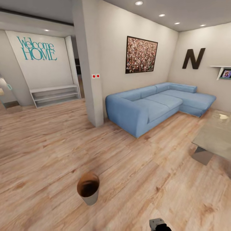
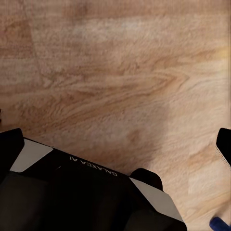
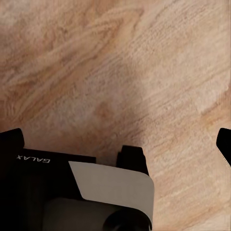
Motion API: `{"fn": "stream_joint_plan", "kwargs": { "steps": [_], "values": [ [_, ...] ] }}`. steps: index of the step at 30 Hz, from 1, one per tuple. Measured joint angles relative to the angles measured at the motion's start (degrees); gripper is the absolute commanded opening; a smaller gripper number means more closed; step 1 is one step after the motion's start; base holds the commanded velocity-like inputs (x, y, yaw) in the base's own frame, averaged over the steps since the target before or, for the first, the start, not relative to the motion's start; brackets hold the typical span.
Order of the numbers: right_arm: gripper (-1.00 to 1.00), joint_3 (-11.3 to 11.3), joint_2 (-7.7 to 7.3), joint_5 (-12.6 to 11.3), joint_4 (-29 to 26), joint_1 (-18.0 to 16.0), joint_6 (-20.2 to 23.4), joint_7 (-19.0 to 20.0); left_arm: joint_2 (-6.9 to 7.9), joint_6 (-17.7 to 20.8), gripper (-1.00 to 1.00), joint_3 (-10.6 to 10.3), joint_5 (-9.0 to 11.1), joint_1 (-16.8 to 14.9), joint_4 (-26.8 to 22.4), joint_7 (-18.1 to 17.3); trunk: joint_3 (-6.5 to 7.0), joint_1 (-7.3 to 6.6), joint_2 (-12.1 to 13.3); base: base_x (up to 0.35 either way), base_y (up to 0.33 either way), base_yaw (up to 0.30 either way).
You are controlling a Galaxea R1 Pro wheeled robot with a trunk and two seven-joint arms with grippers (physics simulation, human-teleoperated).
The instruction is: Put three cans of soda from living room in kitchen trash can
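Wood plank floor (image 1: 48, 144) is seen across the whole living rm; a blue L-shaped sofa (image 1: 154, 106) is set against the far wall, w/ a low grey table (image 1: 215, 134) at the right edge and a framed picture (image 1: 141, 55) above the sofa. The tash can (image 1: 88, 188), pale grey w/ dark coppery-brown inside, is seen standing upright on the planks close in front of the robot, well apart from sofa and table; no handle cut-outs can be made out at this angle. No can of soda can be made out; something pale lies on the table's far end but is too blurred to be named.

Grippers: in the left wrist view the left gripper (image 2: 115, 144) is shown w/ fingertips far apart at the picture's two edges, nothing but bare floor between them; the right gripper (image 3: 115, 139) is shown likewise, spread wide and holding nothing. A grey-black part of an arm (image 1: 158, 224) is seen at the head view's lower edge.

Step in hand is judged to be search/approach, w/ nothing yet collected. To be done well: base should be turned toward the table and sofa area so surfaces can be scanned; arms should be kept tucked while driving; the bin should be skirted, not clipped, since it is light-looking and could be knocked over.
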Motion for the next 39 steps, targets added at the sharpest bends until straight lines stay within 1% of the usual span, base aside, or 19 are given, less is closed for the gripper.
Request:
{"fn": "stream_joint_plan", "kwargs": {
  "steps": [5,7,9,11,12,14,20,23,26,28,39],
  "values": [
    [1.00,-0.10,-0.01,-0.06,0.01,0.00,-0.04,0.00,-0.06,-0.05,1.00,-0.04,-0.06,0.00,0.00,0.03,0.00,0.00,0.00,0.260,0.087,0.000],
    [1.00,0.11,-0.37,0.61,-0.63,0.64,0.61,0.64,-0.71,0.58,1.00,0.60,0.63,-0.65,-0.65,0.67,0.00,0.49,0.01,0.000,0.000,0.000],
    [1.00,0.22,-0.09,0.67,-1.27,1.29,1.25,1.28,-0.73,1.22,1.00,1.24,1.28,-1.30,-1.29,1.32,0.00,-0.11,-0.01,0.000,0.000,0.000],
    [1.00,0.22,-0.09,0.67,-1.91,1.80,1.89,1.87,-0.73,1.86,1.00,1.89,1.93,-1.95,-1.94,1.96,0.00,0.00,0.00,0.000,0.000,0.000],
    [1.00,0.37,0.24,0.67,-2.23,1.51,1.57,1.55,-0.72,2.19,1.00,1.99,2.23,-1.62,-1.61,2.28,0.00,0.00,0.00,0.000,0.000,0.000],
    [1.00,0.48,0.53,0.69,-1.59,1.30,0.93,0.91,-0.70,2.54,1.00,1.35,1.57,-0.98,-0.97,2.57,0.00,0.00,0.00,0.000,0.000,0.000],
    [1.00,1.36,0.19,0.70,0.34,1.24,-0.73,0.03,-0.42,0.62,1.00,-0.36,-0.40,0.97,0.97,0.65,0.00,0.00,0.00,0.000,0.000,0.000],
    [1.00,2.19,0.12,0.70,1.30,1.23,-0.91,-0.05,-0.36,-0.34,1.00,-0.52,-1.36,1.94,1.93,-0.31,0.00,0.00,0.00,0.022,0.000,0.000],
    [1.00,2.57,0.10,0.70,1.50,1.23,-0.93,-0.07,-0.31,-1.23,1.00,-0.51,-1.48,2.59,2.90,-1.20,0.00,0.00,0.00,0.156,0.000,0.000],
    [1.00,2.77,0.09,0.70,1.54,1.23,-0.95,-0.08,-0.27,-0.89,1.00,-0.38,-1.60,2.66,2.96,-1.18,0.00,0.00,0.00,0.262,0.000,0.000],
    [1.00,2.99,0.11,0.68,1.57,1.23,-0.93,-0.09,-0.29,2.64,1.00,3.16,-1.67,3.02,-0.57,-0.59,0.00,0.00,0.00,0.328,0.000,0.000]
  ]
}}
